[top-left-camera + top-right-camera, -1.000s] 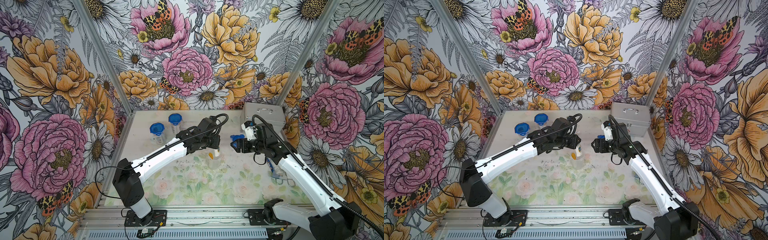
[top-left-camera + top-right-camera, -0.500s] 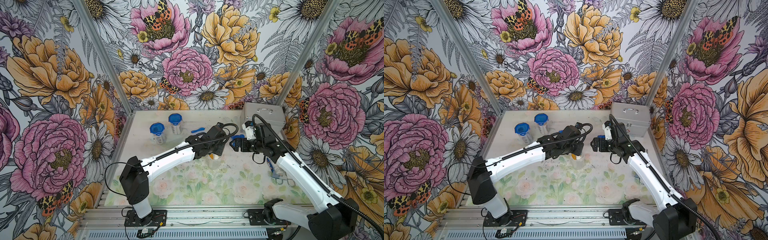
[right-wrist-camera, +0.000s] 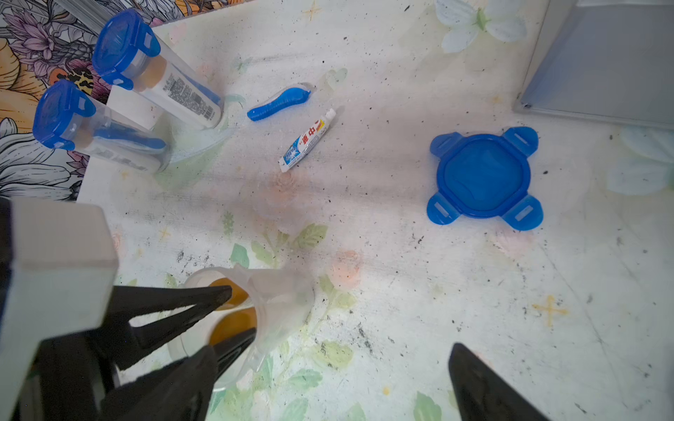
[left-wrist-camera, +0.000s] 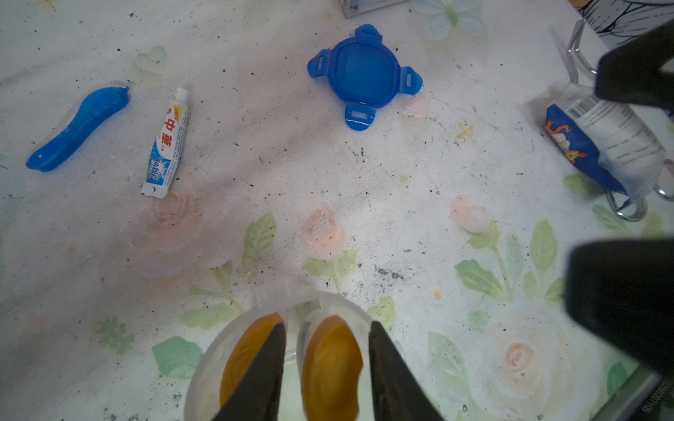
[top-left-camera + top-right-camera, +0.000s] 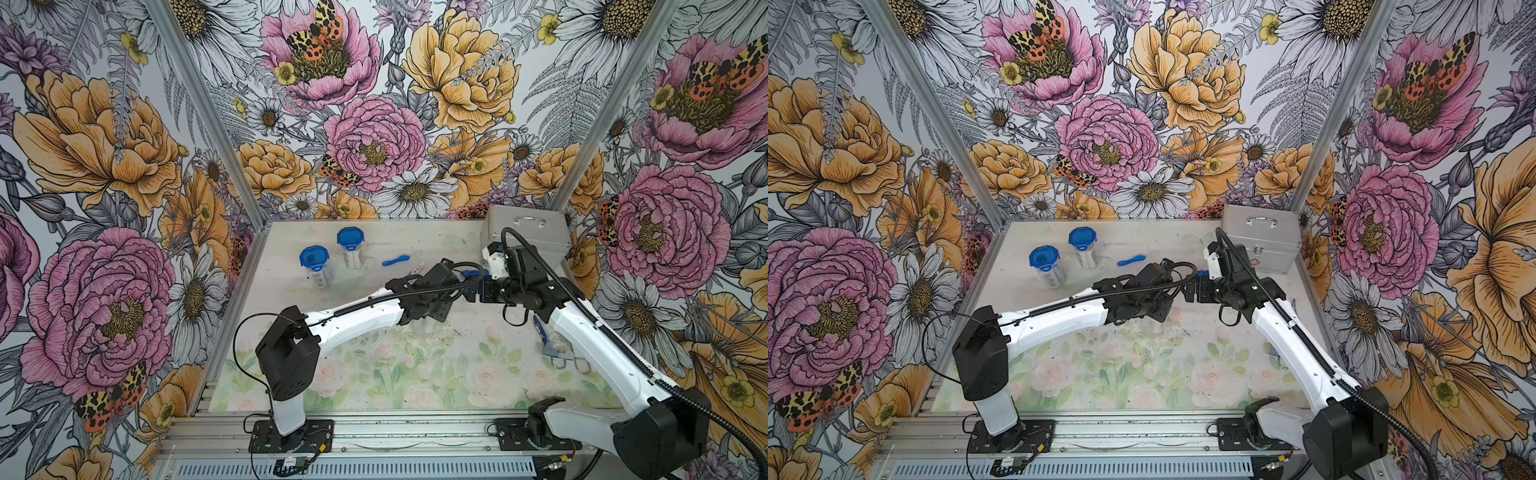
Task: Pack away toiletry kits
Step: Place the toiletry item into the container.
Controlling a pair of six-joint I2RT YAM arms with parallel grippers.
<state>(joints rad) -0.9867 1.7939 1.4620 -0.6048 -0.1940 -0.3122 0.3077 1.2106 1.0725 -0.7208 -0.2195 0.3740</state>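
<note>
The left hand (image 4: pixel 326 324) is straddling, slightly parted, a white gold-capped bottle (image 4: pixel 332 364) inside the lidless clear plastic cup (image 4: pixel 277 291) on the table (image 4: pixel 328 189). A finger snagging the cap while rising could be tipping the light cup. The right hand (image 4: pixel 583 169) is hovering spread and empty.

back left: 2 lidded cups (image 5: pixel 314 259) | middle: open cup (image 4: pixel 291 293), 2 bottles (image 4: pixel 330 364) in it | back right: case (image 5: pixel 525 237) | toothbrush (image 5: pixel 395 260) beside tube (image 4: pixel 166 144)
</note>
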